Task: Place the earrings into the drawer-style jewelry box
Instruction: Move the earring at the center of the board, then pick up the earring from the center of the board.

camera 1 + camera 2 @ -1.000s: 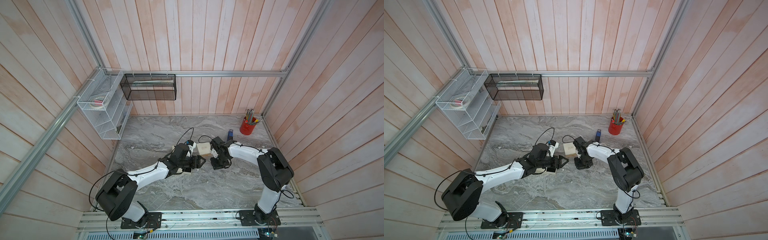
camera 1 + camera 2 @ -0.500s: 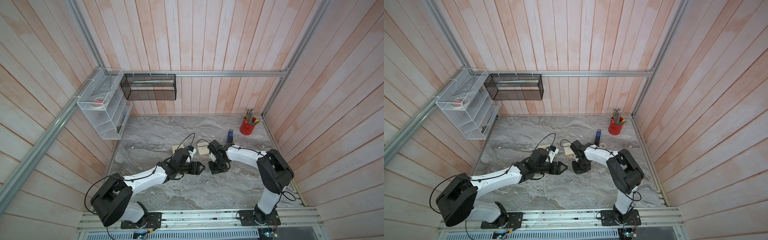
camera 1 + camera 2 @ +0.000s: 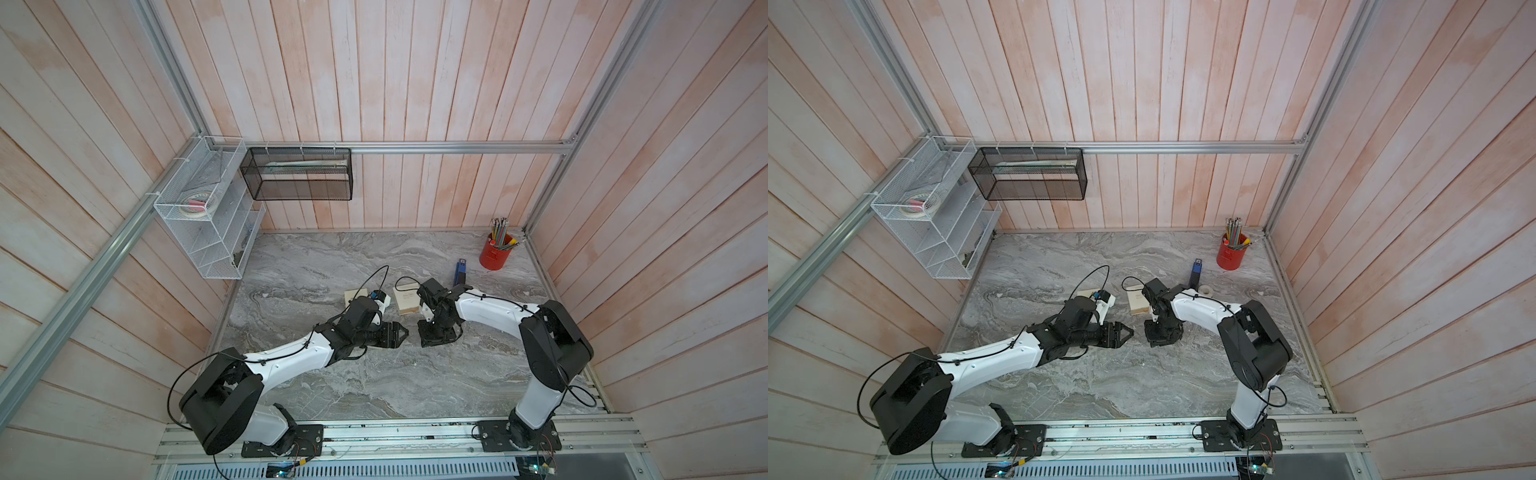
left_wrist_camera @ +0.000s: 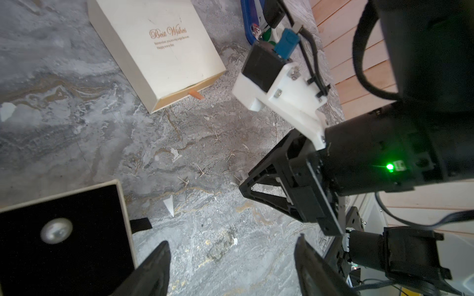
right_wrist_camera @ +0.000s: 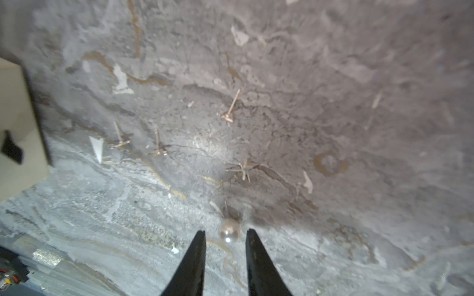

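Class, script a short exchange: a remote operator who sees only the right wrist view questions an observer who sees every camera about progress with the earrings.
Operator: Has anything been stored yet?
Observer: Yes. In the left wrist view a pearl earring lies on the black lining of the open drawer.
Operator: What about the left gripper?
Observer: It is open and holds nothing.
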You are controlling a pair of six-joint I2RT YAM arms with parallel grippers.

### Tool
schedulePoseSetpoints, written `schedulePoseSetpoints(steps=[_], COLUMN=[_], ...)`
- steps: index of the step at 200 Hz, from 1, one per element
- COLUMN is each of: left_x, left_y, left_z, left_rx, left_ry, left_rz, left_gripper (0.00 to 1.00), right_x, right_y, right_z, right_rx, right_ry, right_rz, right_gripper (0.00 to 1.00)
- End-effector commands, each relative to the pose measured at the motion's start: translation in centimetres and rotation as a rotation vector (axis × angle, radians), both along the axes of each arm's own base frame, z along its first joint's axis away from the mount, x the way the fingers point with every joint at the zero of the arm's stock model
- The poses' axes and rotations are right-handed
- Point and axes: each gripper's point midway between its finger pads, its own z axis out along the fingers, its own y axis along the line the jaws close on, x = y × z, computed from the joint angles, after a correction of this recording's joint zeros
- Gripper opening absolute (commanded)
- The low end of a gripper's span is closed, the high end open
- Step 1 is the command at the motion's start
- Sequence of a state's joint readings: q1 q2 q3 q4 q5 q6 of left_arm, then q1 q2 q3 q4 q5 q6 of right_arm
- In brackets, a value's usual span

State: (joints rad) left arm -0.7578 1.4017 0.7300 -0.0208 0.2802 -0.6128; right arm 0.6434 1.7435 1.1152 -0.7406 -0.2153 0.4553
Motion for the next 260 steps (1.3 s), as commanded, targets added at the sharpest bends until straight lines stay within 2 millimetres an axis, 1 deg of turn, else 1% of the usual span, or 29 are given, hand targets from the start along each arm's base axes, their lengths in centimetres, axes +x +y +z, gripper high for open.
schedulePoseSetpoints(steps=[1,16,24,52,72,99,144,165,209,260], left_x=[0.0,-0.5,-0.8,-2.0,-2.5,-2.6,-2.6,-2.6,-2.4,-2.2], left_y=[0.2,0.0,-0.1,-0.6,-0.5,-0.3,-0.1,0.0,-0.2,-0.6], left_z=[0.6,0.5,0.5,0.4,0.0,-0.2,-0.4,-0.5,-0.3,-0.2], left_rx=[-0.003,-0.008,-0.014,-0.029,-0.029,-0.036,-0.028,-0.02,-0.017,-0.013], left_ry=[-0.017,-0.01,-0.008,0.002,0.013,0.018,0.018,0.016,0.007,0.002], left_rz=[0.004,-0.008,-0.016,-0.038,-0.03,-0.019,-0.016,-0.015,-0.018,-0.033], left_gripper=[0.77,0.77,0.77,0.77,0.77,0.77,0.77,0.77,0.77,0.77], right_x=[1.0,1.4,1.5,1.6,1.6,1.6,0.9,0.7,0.1,-0.5], right_y=[-0.4,-0.5,-0.2,0.6,1.2,1.9,3.6,3.6,2.6,1.4], right_z=[2.0,2.1,2.1,1.5,1.3,1.1,0.7,0.0,-1.3,-2.1], right_rx=[0.044,0.065,0.076,0.1,0.124,0.129,0.16,0.15,0.099,0.047], right_ry=[-0.049,-0.054,-0.062,-0.049,-0.037,-0.035,-0.006,0.019,0.06,0.078], right_rz=[-0.002,0.02,0.05,0.116,0.131,0.17,0.23,0.227,0.216,0.184], right_gripper=[0.29,0.28,0.27,0.25,0.25,0.25,0.25,0.24,0.24,0.25])
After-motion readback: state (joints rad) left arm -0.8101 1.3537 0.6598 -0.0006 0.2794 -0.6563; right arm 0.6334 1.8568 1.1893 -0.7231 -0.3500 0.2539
